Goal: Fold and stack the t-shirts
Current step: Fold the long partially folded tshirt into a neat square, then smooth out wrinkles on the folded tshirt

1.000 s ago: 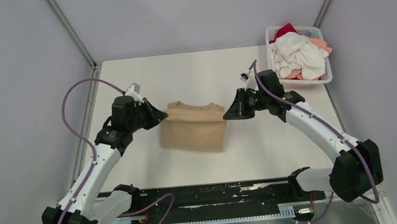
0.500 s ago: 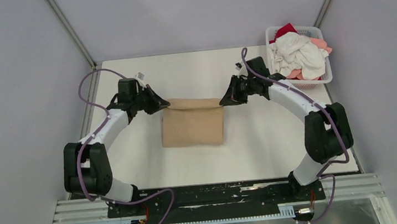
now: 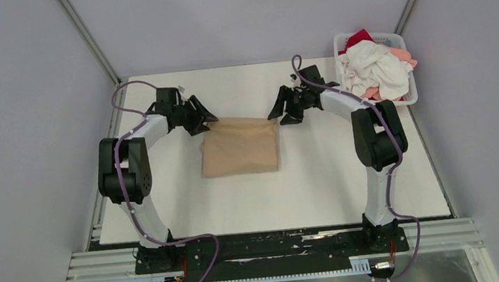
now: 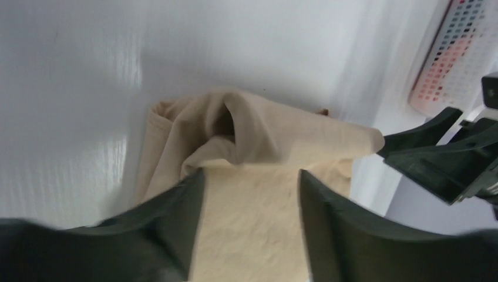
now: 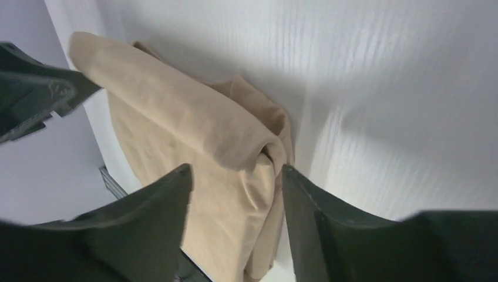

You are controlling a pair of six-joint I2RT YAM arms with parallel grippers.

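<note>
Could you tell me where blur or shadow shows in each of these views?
Top external: sharp, evenly lit, tan t-shirt crisp. Left wrist: left gripper blurred, cloth fold sharper. Right wrist: right gripper soft; grey shadow on the table beside the shirt.

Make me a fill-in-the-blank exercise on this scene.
Only ____ tan tee lies on the table. The remaining shirts sit piled in the white ____. The left gripper and right gripper both stand ____.
Missing: one; basket; open.
</note>
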